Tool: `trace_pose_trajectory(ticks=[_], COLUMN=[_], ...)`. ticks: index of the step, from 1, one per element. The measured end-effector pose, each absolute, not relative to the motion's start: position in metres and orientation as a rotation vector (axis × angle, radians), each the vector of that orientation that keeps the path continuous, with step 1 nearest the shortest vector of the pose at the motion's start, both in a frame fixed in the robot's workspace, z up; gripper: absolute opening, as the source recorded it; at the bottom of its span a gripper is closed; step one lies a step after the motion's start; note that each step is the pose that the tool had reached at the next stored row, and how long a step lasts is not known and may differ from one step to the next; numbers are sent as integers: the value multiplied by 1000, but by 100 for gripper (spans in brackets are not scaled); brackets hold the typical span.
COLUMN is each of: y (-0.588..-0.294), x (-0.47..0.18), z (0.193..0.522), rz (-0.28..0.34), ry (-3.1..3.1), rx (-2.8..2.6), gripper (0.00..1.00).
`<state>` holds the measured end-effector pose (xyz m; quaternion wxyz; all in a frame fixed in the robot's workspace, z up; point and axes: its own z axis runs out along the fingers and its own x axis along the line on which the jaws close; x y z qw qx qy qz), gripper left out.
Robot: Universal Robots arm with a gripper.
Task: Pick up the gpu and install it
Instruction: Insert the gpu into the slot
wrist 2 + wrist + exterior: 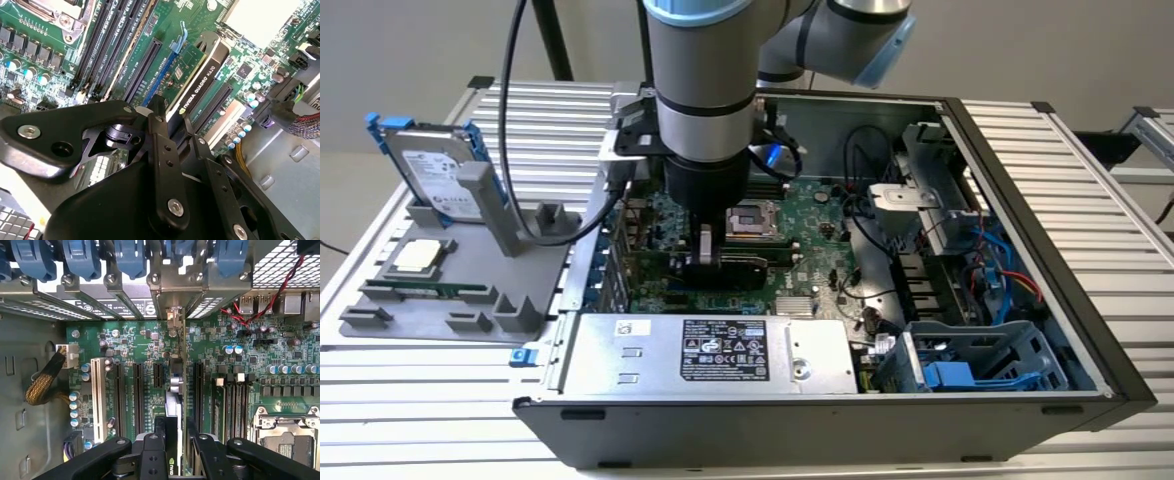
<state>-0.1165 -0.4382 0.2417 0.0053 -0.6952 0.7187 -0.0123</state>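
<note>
Exterior view: the robot arm (704,90) reaches straight down into the open computer case (1014,150), which lies on its side on a slatted white table (1121,230). The gripper (707,255) sits low over the middle of the green motherboard (821,265), and its black fingers close narrowly on the upper edge of the gpu (727,268), a card with a black cooler standing on edge on the board, just beside the empty processor socket (755,218). A silver power supply (707,352) lies along the near edge of the case, with a blue drive cage (974,362) at the near corner on the exterior view's right. Outside the case, towards the exterior view's left edge of the table, a grey holder tray (400,320) carries a hard drive (434,170) with blue rails, a processor chip (420,256) and a memory stick (427,292).

In the second wrist view the gpu (197,82) stands between the long black expansion slots (142,67), its black cooler face showing, with the fingers (160,135) clamped on its near end. In the first wrist view the card (175,405) appears edge-on, running from the fingers (165,440) towards the rear slot brackets (172,280) of the case, its metal end meeting the bracket row. Whether it is fully pressed into its slot cannot be told.
</note>
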Motion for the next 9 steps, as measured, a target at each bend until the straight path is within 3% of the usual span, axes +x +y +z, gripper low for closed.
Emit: trace_pose_trajectory(ticks=[6,7,9], y=[-438,-438,-438], x=[-117,-116,-116], z=[241,240,240], rz=[-39,-39,-38], ry=[2250,2249,2249], rx=[-2177,-2176,-2176], gripper=[0,100,100])
